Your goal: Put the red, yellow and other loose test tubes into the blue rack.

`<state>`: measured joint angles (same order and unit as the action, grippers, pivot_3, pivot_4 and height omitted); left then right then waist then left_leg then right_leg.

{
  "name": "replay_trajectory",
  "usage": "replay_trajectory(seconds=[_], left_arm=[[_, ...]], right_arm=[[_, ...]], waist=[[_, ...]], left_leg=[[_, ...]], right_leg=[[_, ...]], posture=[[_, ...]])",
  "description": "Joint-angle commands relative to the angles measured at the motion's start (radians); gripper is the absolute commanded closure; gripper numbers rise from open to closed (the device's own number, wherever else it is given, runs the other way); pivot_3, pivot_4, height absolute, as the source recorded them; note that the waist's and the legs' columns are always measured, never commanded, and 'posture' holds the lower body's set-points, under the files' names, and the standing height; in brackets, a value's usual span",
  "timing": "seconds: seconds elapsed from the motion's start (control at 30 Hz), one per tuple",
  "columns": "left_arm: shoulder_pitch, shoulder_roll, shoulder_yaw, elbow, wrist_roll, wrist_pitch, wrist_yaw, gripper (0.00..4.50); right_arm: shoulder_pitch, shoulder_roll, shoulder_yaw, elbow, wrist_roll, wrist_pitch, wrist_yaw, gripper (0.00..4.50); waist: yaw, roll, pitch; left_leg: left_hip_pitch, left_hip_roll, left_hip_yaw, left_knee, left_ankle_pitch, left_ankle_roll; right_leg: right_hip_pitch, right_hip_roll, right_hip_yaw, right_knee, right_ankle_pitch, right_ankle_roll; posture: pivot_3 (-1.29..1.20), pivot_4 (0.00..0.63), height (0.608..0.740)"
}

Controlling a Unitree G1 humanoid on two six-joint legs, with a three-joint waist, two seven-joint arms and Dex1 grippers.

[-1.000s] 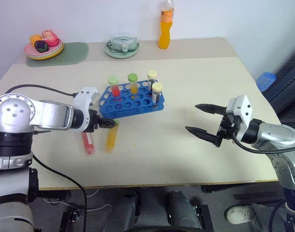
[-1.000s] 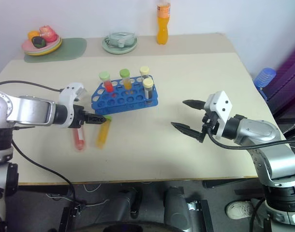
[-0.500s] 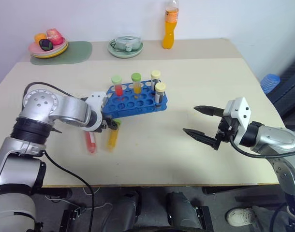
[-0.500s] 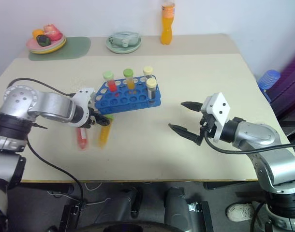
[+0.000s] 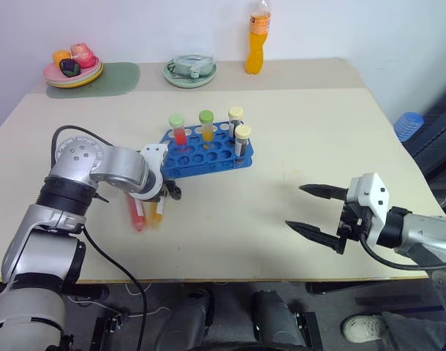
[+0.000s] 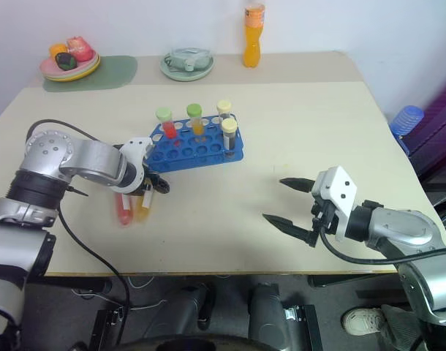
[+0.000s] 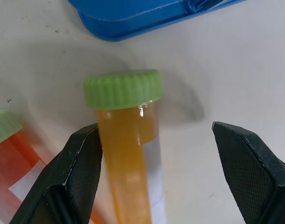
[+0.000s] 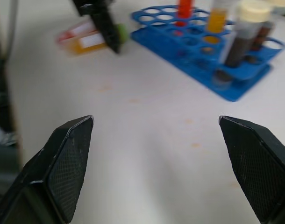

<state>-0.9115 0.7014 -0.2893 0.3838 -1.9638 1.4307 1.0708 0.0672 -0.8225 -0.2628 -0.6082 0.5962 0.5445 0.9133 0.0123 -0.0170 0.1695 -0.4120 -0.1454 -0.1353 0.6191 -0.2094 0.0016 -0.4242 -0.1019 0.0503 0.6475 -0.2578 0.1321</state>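
The blue rack (image 5: 205,151) stands mid-table and holds a red tube, a yellow tube and two dark tubes, all upright. Two loose tubes lie side by side just in front of its left end: a red tube (image 5: 137,216) and a yellow tube (image 5: 157,213) with a green cap (image 7: 123,88). My left gripper (image 5: 169,194) points down over the yellow tube's capped end. It is open, with one finger (image 7: 81,163) against the tube and the other standing apart. My right gripper (image 5: 296,206) hangs wide open over bare table near the front right, holding nothing.
At the back stand a plate of fruit (image 5: 73,73) on a green mat (image 5: 113,77), a pale green dish (image 5: 189,71) and an orange drink bottle (image 5: 256,36). A blue object (image 5: 404,124) sits beyond the table's right edge.
My left gripper has tilted down and now straddles the yellow tube just below its cap, and that tube lies closer to the red one. My right gripper has drawn back toward the front edge.
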Motion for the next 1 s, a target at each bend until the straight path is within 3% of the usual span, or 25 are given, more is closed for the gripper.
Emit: replay_trajectory(seconds=[0.03,0.13,0.17,0.4,0.57,0.7,0.77,0.83,1.0], left_arm=[[0.004,-0.002,0.033,-0.030,-0.008,-0.009,0.027,2.09],[0.016,-0.007,0.050,-0.031,-0.008,-0.010,0.035,3.62],[0.022,-0.006,0.055,-0.038,-0.008,-0.007,0.032,3.77],[0.062,0.012,0.100,-0.099,-0.008,-0.013,0.015,3.77],[0.152,0.125,0.153,-0.315,-0.008,-0.038,-0.152,3.77],[0.203,0.149,0.228,-0.462,-0.008,-0.124,-0.305,3.77],[0.219,0.146,0.285,-0.596,0.140,-0.152,-0.517,3.77],[0.252,0.155,0.298,-0.729,0.394,-0.280,-0.739,3.77],[0.314,0.118,0.252,-0.817,0.850,-0.615,-1.085,3.77]], right_arm=[[-0.008,-0.005,-0.026,-0.035,0.013,-0.051,0.019,0.00],[-0.007,-0.006,-0.023,-0.024,0.011,-0.068,0.029,0.00],[-0.007,-0.006,-0.020,-0.017,0.007,-0.074,0.032,0.00],[-0.020,-0.001,0.009,0.039,-0.017,-0.125,0.061,0.00],[-0.033,0.006,0.019,0.090,-0.032,-0.168,0.082,0.00],[-0.042,0.010,0.032,0.123,-0.039,-0.187,0.092,0.00],[-0.053,0.018,0.046,0.128,-0.040,-0.188,0.087,0.00],[-0.066,0.020,0.055,0.137,-0.042,-0.189,0.086,0.00],[-0.086,0.016,0.052,0.152,-0.045,-0.192,0.084,0.00]], waist=[[0.001,0.000,0.000],[0.002,0.000,0.000],[0.002,0.000,0.000],[0.001,0.000,0.000],[-0.003,0.000,0.000],[0.004,0.000,0.000],[0.006,0.000,0.000],[0.003,0.000,0.000],[0.000,0.000,0.000]], left_leg=[[0.000,0.000,0.000,0.000,0.000,0.000],[0.000,0.000,0.000,0.000,0.000,0.000],[0.000,0.000,0.000,0.000,0.000,0.000],[0.000,0.000,0.000,0.001,0.000,0.000],[0.000,0.000,0.000,0.000,0.000,-0.001],[0.000,0.000,0.001,0.001,0.000,-0.001],[0.000,0.000,0.001,0.002,0.000,0.000],[-0.001,0.000,0.002,0.002,-0.001,0.001],[0.000,0.001,0.005,0.002,-0.004,0.006]], right_leg=[[0.000,0.000,0.000,0.000,0.000,0.000],[0.001,0.000,0.000,0.000,0.000,0.000],[0.001,0.000,0.000,0.000,0.000,0.000],[0.001,0.000,0.000,0.000,0.000,0.000],[0.000,0.000,0.000,0.000,0.000,0.000],[0.001,0.000,0.000,0.000,0.000,0.000],[0.002,0.000,0.000,-0.001,0.000,0.000],[0.002,-0.001,0.000,-0.002,0.000,-0.001],[0.002,-0.001,0.000,-0.003,-0.002,-0.004]], posture=[[0.00,0.150,0.740],[0.00,0.150,0.740],[0.00,0.150,0.740],[0.00,0.150,0.740],[0.00,0.150,0.740],[0.00,0.150,0.740],[0.00,0.150,0.740],[0.00,0.150,0.740],[0.00,0.150,0.740]])
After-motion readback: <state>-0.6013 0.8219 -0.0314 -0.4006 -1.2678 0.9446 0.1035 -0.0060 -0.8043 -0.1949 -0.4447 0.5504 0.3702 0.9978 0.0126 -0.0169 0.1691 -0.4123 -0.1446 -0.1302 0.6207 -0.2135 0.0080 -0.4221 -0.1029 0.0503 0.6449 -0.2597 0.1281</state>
